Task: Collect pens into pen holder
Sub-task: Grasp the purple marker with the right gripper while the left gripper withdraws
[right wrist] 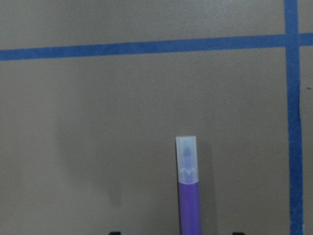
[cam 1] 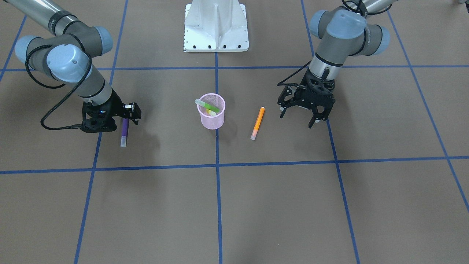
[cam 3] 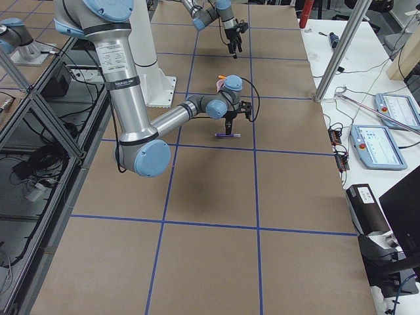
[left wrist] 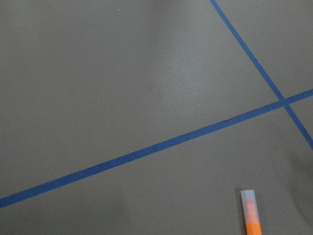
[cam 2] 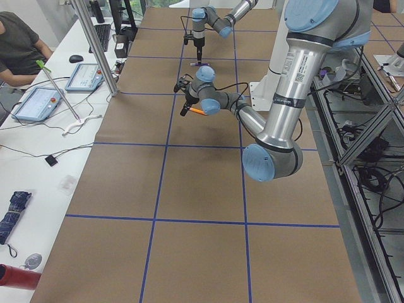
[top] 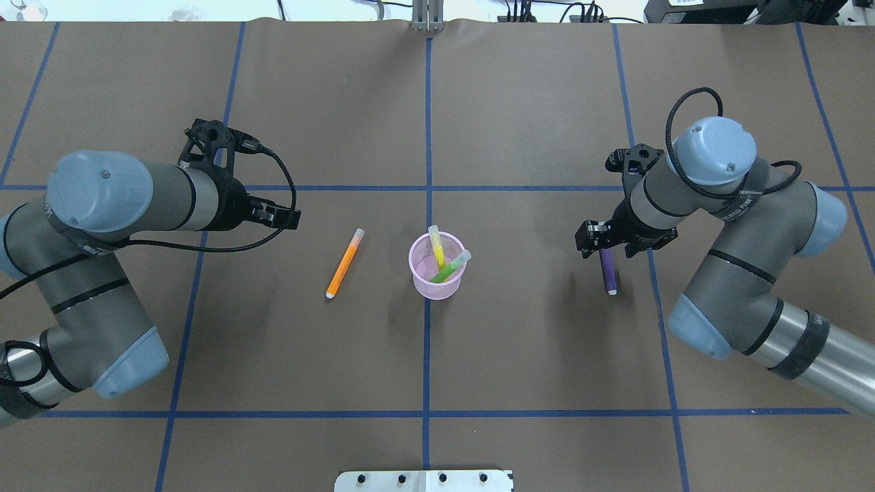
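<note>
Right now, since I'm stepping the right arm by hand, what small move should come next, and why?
Probably ease the right gripper down and close it: it hangs open over the slim purple pen, which lies flat outside the pink wire-mesh cup.

A robotics lab: brown table (top: 547, 102) gridded with blue tape (top: 428, 137), teach pendant (cam 3: 380, 147) on a white side bench (cam 3: 387, 184).

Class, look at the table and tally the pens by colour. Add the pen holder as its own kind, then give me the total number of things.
purple pen: 1
orange pen: 1
green pen: 1
yellow pen: 1
pen holder: 1
Total: 5
</note>
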You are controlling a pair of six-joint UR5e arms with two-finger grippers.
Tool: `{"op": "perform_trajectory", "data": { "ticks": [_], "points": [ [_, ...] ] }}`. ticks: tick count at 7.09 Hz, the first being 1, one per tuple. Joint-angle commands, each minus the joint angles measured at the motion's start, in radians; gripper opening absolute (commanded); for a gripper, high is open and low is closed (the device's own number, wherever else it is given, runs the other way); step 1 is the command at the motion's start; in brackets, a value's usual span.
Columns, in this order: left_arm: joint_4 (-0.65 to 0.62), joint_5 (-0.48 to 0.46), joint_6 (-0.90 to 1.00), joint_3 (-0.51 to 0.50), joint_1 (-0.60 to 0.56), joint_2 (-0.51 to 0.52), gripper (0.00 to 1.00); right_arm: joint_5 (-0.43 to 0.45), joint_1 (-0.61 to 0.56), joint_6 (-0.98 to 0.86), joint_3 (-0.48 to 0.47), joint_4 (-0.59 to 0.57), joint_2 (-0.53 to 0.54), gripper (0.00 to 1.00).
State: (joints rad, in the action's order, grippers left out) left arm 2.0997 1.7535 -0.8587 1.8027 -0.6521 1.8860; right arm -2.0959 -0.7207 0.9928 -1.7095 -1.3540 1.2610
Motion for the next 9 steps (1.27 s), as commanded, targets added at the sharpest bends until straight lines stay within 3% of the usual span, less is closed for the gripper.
{"op": "perform_trajectory", "data": {
  "ticks": [1,4,6,9],
  "points": [
    [0.005,0.001,-0.034,-0.002,0.003,0.002,1.0,-0.027,-0.026,-0.081,0.069,-0.013,-0.038,0.68],
    [0.014,0.001,-0.04,-0.009,0.008,0.002,1.0,-0.055,-0.036,-0.097,0.131,-0.011,-0.071,0.62],
    [0.016,0.001,-0.04,-0.009,0.008,0.002,1.0,-0.055,-0.036,-0.1,0.133,-0.011,-0.069,0.51],
    [0.017,0.003,-0.039,-0.008,0.006,-0.001,1.0,-0.056,-0.034,-0.099,0.142,-0.011,-0.075,0.51]
  ]
}}
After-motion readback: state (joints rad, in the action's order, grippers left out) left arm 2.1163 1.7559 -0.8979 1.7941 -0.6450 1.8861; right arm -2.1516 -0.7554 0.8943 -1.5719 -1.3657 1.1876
